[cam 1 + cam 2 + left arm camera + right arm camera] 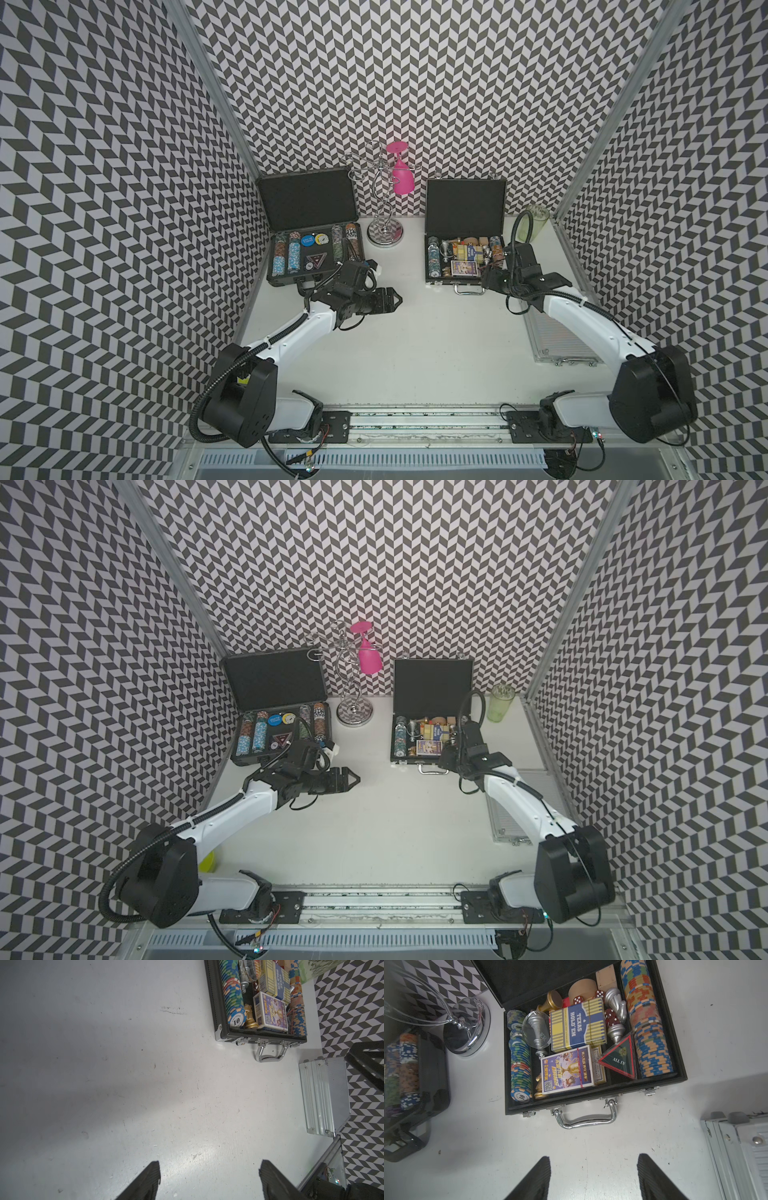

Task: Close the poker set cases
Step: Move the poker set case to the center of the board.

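Note:
The large dark-grey poker set case (pixel 291 279) stands at the back left with its lid (pixel 307 201) up and chip rows showing. The flat black case (pixel 432 279) with a silver handle (pixel 469 289) is at the back right, lid (pixel 465 205) up, full of chips and card boxes. The small ribbed silver case (pixel 559 338) lies shut at the right, partly under my right arm. My left gripper (pixel 397 300) hovers open over bare table beside the dark-grey case. My right gripper (pixel 487 279) is open above the black case's front right corner. In the right wrist view its fingers (pixel 544 1176) frame bare table before the handle (pixel 585 1122).
A chrome glass rack (pixel 384 232) holding an upside-down pink glass (pixel 401 178) stands between the two open cases. A green cup (pixel 538 224) sits at the back right corner. Patterned walls close in on three sides, and the arm rail (pixel 424 419) runs along the front.

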`<state>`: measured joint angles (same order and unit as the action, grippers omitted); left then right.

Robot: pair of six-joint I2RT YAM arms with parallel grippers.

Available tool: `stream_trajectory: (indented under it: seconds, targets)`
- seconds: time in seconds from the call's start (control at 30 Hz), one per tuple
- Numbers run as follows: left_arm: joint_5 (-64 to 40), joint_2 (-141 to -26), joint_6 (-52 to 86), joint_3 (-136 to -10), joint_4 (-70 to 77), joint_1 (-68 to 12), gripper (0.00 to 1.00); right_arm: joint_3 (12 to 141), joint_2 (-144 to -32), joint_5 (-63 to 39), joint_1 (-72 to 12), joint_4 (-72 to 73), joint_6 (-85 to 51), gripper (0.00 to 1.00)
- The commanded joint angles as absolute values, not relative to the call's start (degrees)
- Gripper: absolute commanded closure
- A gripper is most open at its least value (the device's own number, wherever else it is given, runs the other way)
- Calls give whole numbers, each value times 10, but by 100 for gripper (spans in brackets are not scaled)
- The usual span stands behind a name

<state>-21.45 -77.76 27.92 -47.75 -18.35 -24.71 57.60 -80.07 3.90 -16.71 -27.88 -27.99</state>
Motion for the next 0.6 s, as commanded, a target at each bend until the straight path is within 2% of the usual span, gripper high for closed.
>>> stream_trajectory:
  seconds: [0.0, 0.17, 0.23, 0.33, 0.43, 0.57]
  targets:
    - [-196, -784, 273, -500, -192, -244, 21, 617, -844, 98, -161, -263, -265, 32]
    - [-190, -790, 271, -511, -198, -243, 21, 661, -884, 130, -131, -306, -275, 36]
    - [-189, -791, 271, -511, -197, -243, 21, 656, -874, 147, -107, -332, -298, 29]
    - [-196, -795, 278, -511, -188, -244, 21, 626, -836, 115, -52, -352, -347, 21]
    - [-214, -800, 291, -519, -169, -246, 21, 599, -790, 126, 6, -375, -402, 16]
    - [-222, -809, 296, -529, -147, -250, 21, 589, -759, 77, 103, -432, -472, 13]
